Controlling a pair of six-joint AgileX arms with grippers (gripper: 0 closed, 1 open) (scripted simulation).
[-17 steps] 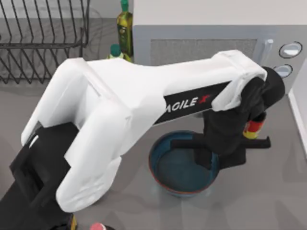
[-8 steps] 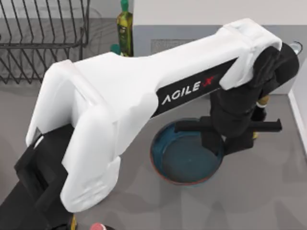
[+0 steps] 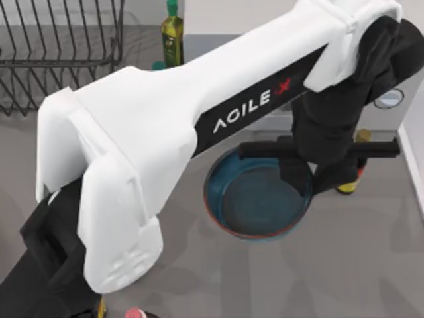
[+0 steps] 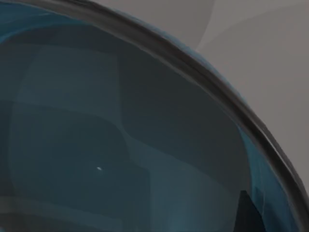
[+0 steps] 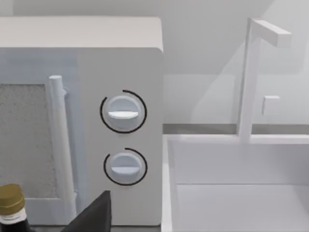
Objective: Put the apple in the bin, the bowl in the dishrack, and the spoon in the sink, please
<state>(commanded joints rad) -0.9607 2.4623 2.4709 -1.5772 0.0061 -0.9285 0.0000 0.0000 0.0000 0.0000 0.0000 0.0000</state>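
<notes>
Left gripper (image 3: 301, 175) of mine at the bowl (image 3: 255, 202)'s far right rim, grip width I cannot tell, bowl lifted off the table's (image 3: 371, 265) middle-right, dishrack (image 3: 59, 56) far left, microwave (image 5: 82, 121) behind, sink (image 5: 241, 183) right.

We've got a glossy teal-glazed bowl (image 3: 255, 212) with a thin reddish rim on a matt grey table (image 3: 371, 265). Behind the bowl, the dishrack (image 3: 53, 46) looks like thin dark metal wire, and our left arm (image 3: 165, 132) is smooth white plastic.
</notes>
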